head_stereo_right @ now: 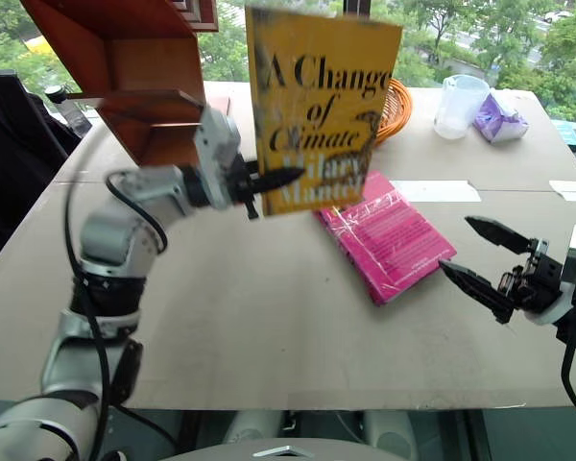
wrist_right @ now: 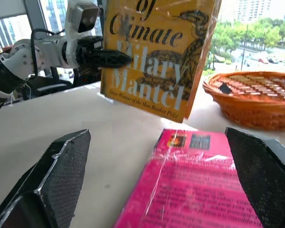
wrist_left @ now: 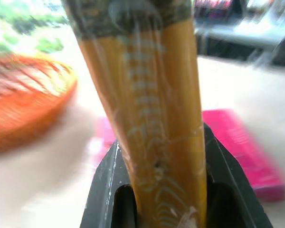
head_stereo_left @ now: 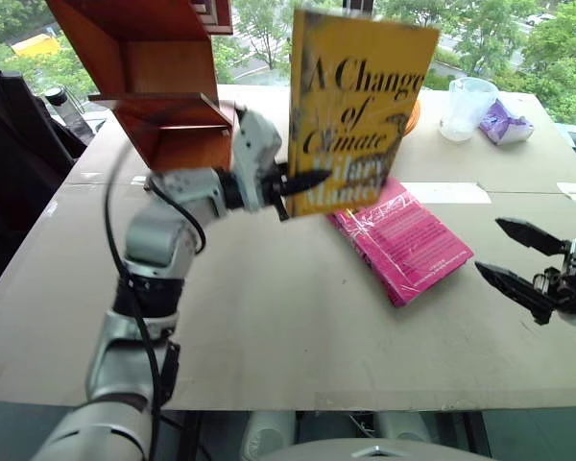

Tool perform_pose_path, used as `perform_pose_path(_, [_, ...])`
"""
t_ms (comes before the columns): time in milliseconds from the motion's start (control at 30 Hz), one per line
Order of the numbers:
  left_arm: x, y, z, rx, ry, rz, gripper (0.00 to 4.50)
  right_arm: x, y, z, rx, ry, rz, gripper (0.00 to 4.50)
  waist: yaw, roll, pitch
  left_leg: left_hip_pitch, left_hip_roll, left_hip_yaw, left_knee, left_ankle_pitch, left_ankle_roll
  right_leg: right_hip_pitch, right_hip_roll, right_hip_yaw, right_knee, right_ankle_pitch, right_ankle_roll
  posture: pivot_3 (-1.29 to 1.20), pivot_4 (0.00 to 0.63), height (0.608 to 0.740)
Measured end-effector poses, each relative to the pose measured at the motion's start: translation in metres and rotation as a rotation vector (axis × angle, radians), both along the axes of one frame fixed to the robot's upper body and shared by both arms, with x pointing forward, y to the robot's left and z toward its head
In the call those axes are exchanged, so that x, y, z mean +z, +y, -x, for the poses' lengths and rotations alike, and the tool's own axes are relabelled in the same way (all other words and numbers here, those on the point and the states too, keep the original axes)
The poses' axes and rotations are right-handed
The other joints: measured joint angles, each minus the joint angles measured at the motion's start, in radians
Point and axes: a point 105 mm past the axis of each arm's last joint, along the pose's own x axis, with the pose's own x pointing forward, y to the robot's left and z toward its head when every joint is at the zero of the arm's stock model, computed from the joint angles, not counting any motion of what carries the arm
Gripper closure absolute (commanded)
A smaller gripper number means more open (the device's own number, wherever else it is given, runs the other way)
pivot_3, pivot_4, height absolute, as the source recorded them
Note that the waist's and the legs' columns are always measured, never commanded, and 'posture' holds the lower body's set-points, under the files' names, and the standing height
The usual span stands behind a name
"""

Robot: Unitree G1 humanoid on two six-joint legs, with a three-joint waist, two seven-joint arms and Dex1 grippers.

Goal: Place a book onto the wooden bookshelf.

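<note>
Risk sits first at the far left, where the wooden bookshelf (head_stereo_left: 163,86) stands just beyond and left of the left pincer (head_stereo_left: 302,182); its slanted boards jut toward the arm, and a swing that way could knock a cover corner against a board edge before the book lines up with an open compartment. The left pincer is clamped on the book (head_stereo_left: 357,106), pinching it near its lower spine-side edge, so the yellow hardcover stands upright above the grip, clear of the table (head_stereo_left: 269,317) and tilted a little. Most of the weight rides above the jaws; with a glossy jacket, I judge the book could pivot or slip in the grip if the wrist turns fast.

Below and just right of the held book lies the pink book (head_stereo_left: 403,245), flat on the table; lowering the load here would land on it. Beyond it, behind the yellow cover, sits the orange wicker basket (head_stereo_right: 396,108), with a clear plastic jug (head_stereo_left: 468,108) further right.

Farthest right, the right pincer (head_stereo_left: 509,254) hangs with its fingers apart, holding nothing, well apart from the book. Open tabletop lies beneath and in front of the left pincer, and the air between book and shelf looks free.
</note>
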Motion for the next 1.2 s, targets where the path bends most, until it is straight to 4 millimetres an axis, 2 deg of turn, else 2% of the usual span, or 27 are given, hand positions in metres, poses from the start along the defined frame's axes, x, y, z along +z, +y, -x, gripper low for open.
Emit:
perform_pose_path(67, [0.038, 0.016, -0.004, 0.088, -0.237, -0.143, 3.83, 0.007, 0.003, -0.005, 0.008, -0.009, -0.034, 0.0, -0.002, 0.001, 0.0, 0.001, 0.0, 0.002, -0.001, 0.0, 0.0, 0.0, 0.0, 0.002, -0.001, 0.0, 0.001, 0.0, 0.15, 0.74])
perform_pose_path(133, [0.055, 0.026, -0.006, 0.146, -0.37, -0.267, 3.83, 0.016, 0.006, -0.01, 0.02, -0.027, -0.08, 0.0, -0.005, 0.001, 0.0, 0.001, 0.0, 0.004, -0.001, 0.0, 0.001, 0.0, 0.0, 0.003, -0.001, 0.002, 0.005, 0.0, 0.15, 0.74])
perform_pose_path(267, [0.056, 0.069, -0.028, 0.334, -0.434, -0.559, 3.83, 0.047, 0.023, -0.018, 0.091, -0.073, -0.166, 0.0, -0.007, 0.003, 0.006, 0.0, 0.001, 0.004, -0.001, -0.001, 0.001, -0.002, 0.001, 0.003, 0.0, 0.002, 0.006, 0.0, 0.15, 0.74])
perform_pose_path(333, [0.062, 0.097, -0.035, 0.445, -0.444, -0.653, 3.83, 0.053, 0.028, -0.017, 0.124, -0.067, -0.187, 0.0, -0.007, 0.001, 0.008, -0.004, 0.002, 0.004, -0.001, -0.001, 0.001, -0.006, 0.002, 0.001, 0.001, 0.002, 0.006, 0.0, 0.15, 0.74])
perform_pose_path(400, [0.07, 0.139, -0.036, 0.59, -0.437, -0.735, 3.83, 0.055, 0.032, -0.016, 0.154, -0.039, -0.211, 0.0, -0.007, 0.001, 0.008, -0.012, 0.002, 0.004, 0.0, 0.0, 0.001, -0.013, 0.003, 0.0, 0.002, 0.002, 0.006, 0.0, 0.15, 0.74])
perform_pose_path(567, [0.063, 0.189, -0.041, 0.756, -0.383, -0.833, 3.83, 0.066, 0.039, -0.014, 0.222, -0.019, -0.26, 0.0, 0.0, -0.002, 0.01, -0.015, 0.001, 0.005, 0.001, 0.0, 0.001, -0.013, 0.0, -0.003, 0.001, 0.003, 0.008, 0.0, 0.15, 0.74])
perform_pose_path(767, [0.064, 0.203, -0.043, 0.801, -0.381, -0.875, 3.83, 0.068, 0.044, -0.015, 0.234, -0.008, -0.266, 0.0, -0.004, -0.006, 0.013, -0.016, 0.001, 0.005, 0.004, -0.001, 0.001, -0.013, -0.002, -0.002, 0.001, 0.005, 0.011, 0.0, 0.15, 0.74])
perform_pose_path(800, [0.063, 0.206, -0.044, 0.807, -0.367, -0.868, 2.83, 0.068, 0.044, -0.015, 0.234, -0.007, -0.267, 0.0, -0.005, -0.006, 0.013, -0.016, 0.001, 0.005, 0.004, -0.001, 0.001, -0.013, -0.002, -0.002, 0.001, 0.005, 0.011, 0.0, 0.15, 0.74])
perform_pose_path(1000, [0.051, 0.213, -0.047, 0.816, -0.32, -0.881, 0.2, 0.068, 0.045, -0.015, 0.235, -0.009, -0.271, 0.0, -0.007, -0.006, 0.013, -0.014, 0.001, 0.005, 0.004, 0.0, 0.001, -0.014, 0.0, -0.002, 0.005, 0.005, 0.011, 0.0, 0.15, 0.74])
perform_pose_path(1033, [0.052, 0.214, -0.048, 0.823, -0.326, -0.887, 0.09, 0.068, 0.045, -0.015, 0.236, -0.009, -0.274, 0.0, -0.007, -0.006, 0.013, -0.014, 0.001, 0.005, 0.004, 0.0, 0.001, -0.014, 0.0, -0.002, 0.006, 0.005, 0.011, 0.0, 0.15, 0.74])
perform_pose_path(1200, [0.057, 0.219, -0.042, 0.83, -0.29, -0.876, 0.09, 0.068, 0.046, -0.014, 0.24, -0.012, -0.273, 0.0, -0.008, -0.006, 0.013, -0.014, 0.001, 0.006, 0.007, 0.0, 0.001, -0.014, -0.001, -0.001, 0.008, 0.005, 0.011, 0.0, 0.15, 0.74])
